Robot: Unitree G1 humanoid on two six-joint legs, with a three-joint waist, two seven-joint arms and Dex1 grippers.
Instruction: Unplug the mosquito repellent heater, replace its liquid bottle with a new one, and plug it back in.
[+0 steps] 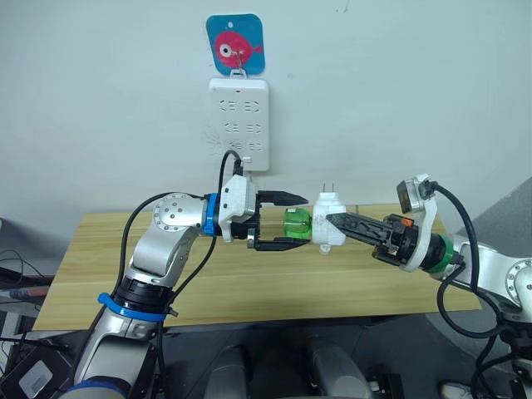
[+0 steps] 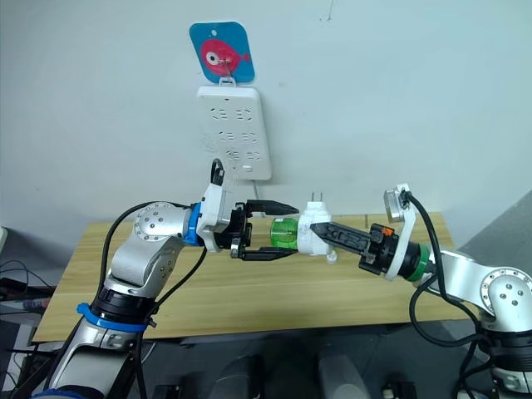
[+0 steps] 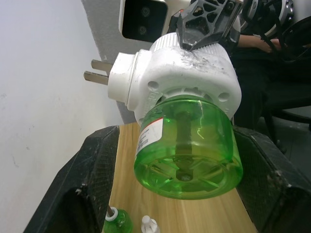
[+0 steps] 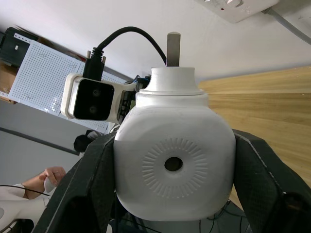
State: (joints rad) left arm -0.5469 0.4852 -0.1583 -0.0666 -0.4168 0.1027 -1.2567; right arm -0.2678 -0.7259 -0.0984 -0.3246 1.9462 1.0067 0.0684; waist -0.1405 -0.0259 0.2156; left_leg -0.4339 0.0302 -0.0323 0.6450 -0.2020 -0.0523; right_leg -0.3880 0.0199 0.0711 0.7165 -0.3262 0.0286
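The white mosquito repellent heater (image 1: 330,221) hangs in the air above the table, prongs pointing toward the wall, with my right gripper (image 1: 332,219) shut on its body. Both right fingers (image 4: 87,184) press its sides in the right wrist view, and its round vent hole (image 4: 173,164) faces the camera. A green liquid bottle (image 1: 296,224) is still attached to the heater and sticks out toward my left arm. My left gripper (image 1: 302,220) is open. Its fingers (image 3: 92,179) straddle the bottle (image 3: 187,145), one on the wall side and one on the near side, with small gaps.
A tall white power strip (image 1: 239,123) hangs on the wall under a blue fish hanger (image 1: 235,43), with a pale grey cable at its bottom. The wooden table (image 1: 249,287) lies below both arms. On it stand another small green bottle (image 3: 116,221) and a white cap (image 3: 149,224).
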